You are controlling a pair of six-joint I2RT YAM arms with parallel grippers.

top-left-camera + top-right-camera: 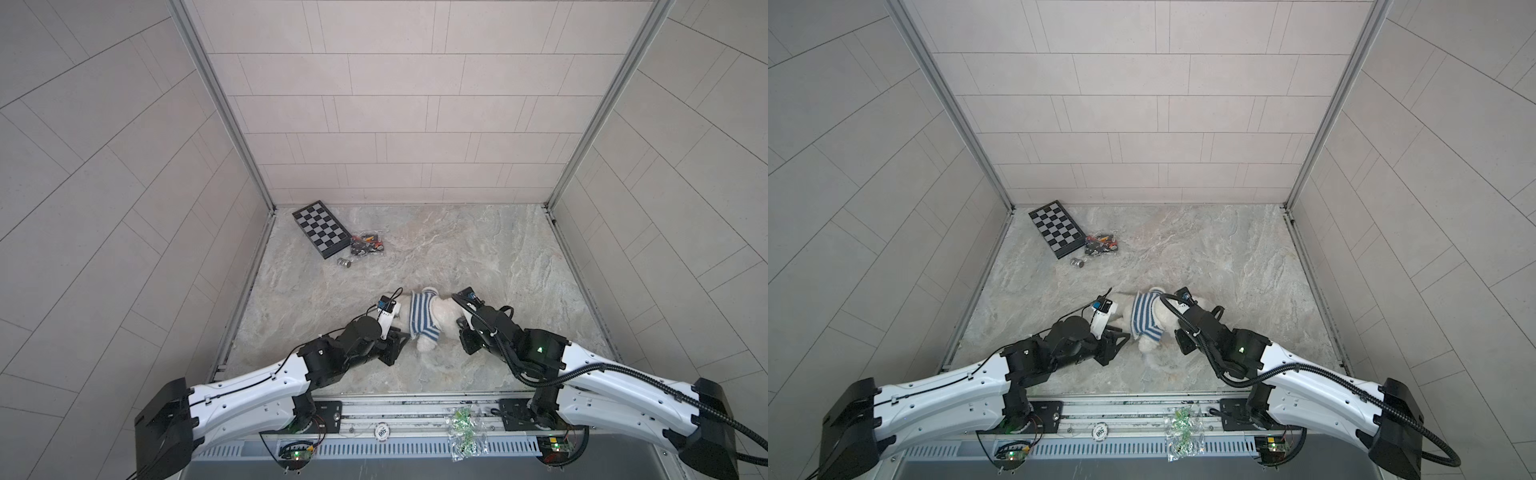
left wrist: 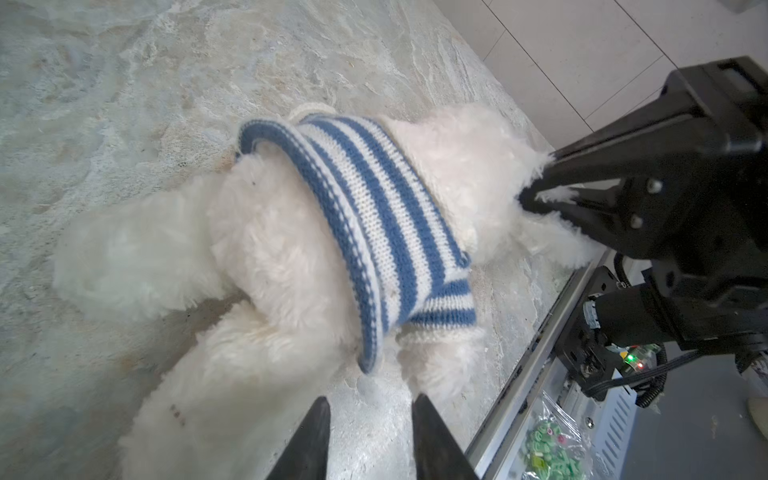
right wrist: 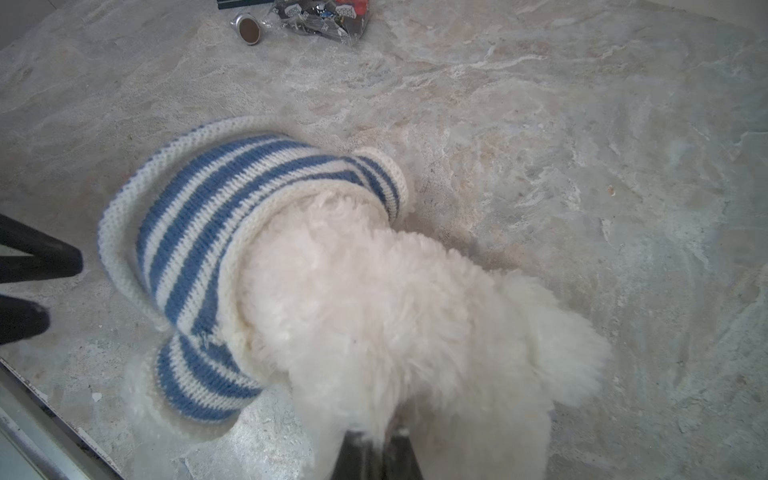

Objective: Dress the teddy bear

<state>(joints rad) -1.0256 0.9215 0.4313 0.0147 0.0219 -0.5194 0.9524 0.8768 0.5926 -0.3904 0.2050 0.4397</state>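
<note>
On the marbled table [image 1: 478,257], toward 6 o'clock in both top views, the teddy bear [image 1: 446,312] lies wearing a striped shirt [image 1: 420,319]. The right gripper [image 3: 376,436], at its 3 o'clock, pinches its fur. The left gripper [image 2: 370,405], at its 8 o'clock, stands parted and grips nothing.

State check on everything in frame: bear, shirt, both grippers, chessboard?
teddy bear: lying down, shirt on.
striped shirt: around the bear's torso.
left gripper: open, empty.
right gripper: shut on the bear's fur.
chessboard: folded shut, lying flat.
</note>
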